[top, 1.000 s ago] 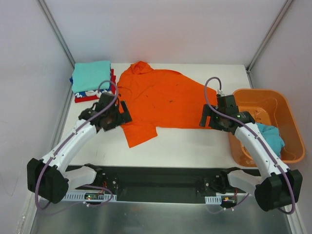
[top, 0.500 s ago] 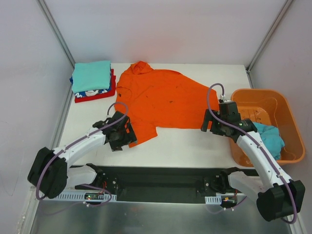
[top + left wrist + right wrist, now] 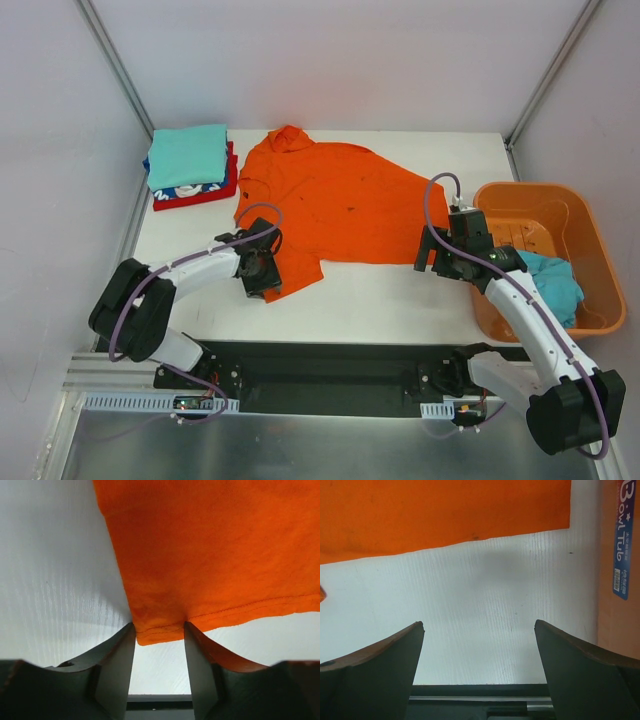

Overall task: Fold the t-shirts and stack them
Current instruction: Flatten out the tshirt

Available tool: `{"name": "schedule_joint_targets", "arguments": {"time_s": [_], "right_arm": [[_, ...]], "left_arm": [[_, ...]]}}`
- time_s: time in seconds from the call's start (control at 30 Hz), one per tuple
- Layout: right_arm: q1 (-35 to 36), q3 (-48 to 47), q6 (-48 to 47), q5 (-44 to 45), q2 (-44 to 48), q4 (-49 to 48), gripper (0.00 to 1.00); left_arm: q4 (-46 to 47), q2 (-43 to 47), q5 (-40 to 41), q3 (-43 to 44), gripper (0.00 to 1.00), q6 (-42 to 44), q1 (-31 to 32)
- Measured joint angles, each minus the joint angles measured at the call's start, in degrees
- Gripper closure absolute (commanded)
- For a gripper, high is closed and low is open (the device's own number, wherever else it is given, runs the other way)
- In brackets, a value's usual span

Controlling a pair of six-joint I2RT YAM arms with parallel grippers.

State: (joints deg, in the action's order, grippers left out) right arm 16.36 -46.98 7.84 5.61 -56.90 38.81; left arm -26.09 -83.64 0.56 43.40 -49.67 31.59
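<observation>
A bright orange t-shirt [image 3: 340,205] lies spread flat across the middle of the white table. My left gripper [image 3: 262,275] is low at its near left corner. In the left wrist view the hemmed corner of the orange t-shirt [image 3: 210,545] lies between the fingertips of the left gripper [image 3: 159,627], whose jaws stand half closed with a gap still showing. My right gripper [image 3: 440,258] hovers wide open just off the shirt's near edge, over bare table. In the right wrist view the right gripper [image 3: 479,625] holds nothing, with the orange t-shirt [image 3: 445,515] ahead of it.
A stack of folded t-shirts [image 3: 188,160], teal on top with red and blue-and-white below, sits at the back left. An orange plastic basket [image 3: 545,195] at the right holds a crumpled teal t-shirt [image 3: 555,280]. The basket's wall [image 3: 607,605] is close on the right gripper's right.
My left arm swung toward the near edge along the shirt's left side to its near corner, and its jaws narrowed around that corner. The right gripper barely moved and stayed open.
</observation>
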Motion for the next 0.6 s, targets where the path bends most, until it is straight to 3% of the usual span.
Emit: {"name": "schedule_joint_targets", "arguments": {"time_s": [0.1,0.17,0.2,0.47,0.6], "right_arm": [[-0.02,0.00,0.00,0.31,-0.15,0.00,0.03],[-0.04,0.00,0.00,0.59,-0.17,-0.02,0.03],[-0.11,0.00,-0.02,0.72,-0.17,-0.02,0.03],[-0.72,0.00,-0.39,1.86,-0.24,0.02,0.03],[-0.90,0.00,-0.39,2.97,-1.51,0.74,0.03]], "left_arm": [[-1.01,-1.49,0.13,1.25,0.76,0.81,0.72],[-1.66,-2.71,0.68,2.32,0.97,1.40,1.88],[-1.81,-3.32,0.94,2.78,1.00,1.44,2.40],[-1.75,-4.09,1.46,3.78,1.00,2.05,3.65],[-3.58,-1.01,5.38,2.01,1.00,0.98,2.91]]}}
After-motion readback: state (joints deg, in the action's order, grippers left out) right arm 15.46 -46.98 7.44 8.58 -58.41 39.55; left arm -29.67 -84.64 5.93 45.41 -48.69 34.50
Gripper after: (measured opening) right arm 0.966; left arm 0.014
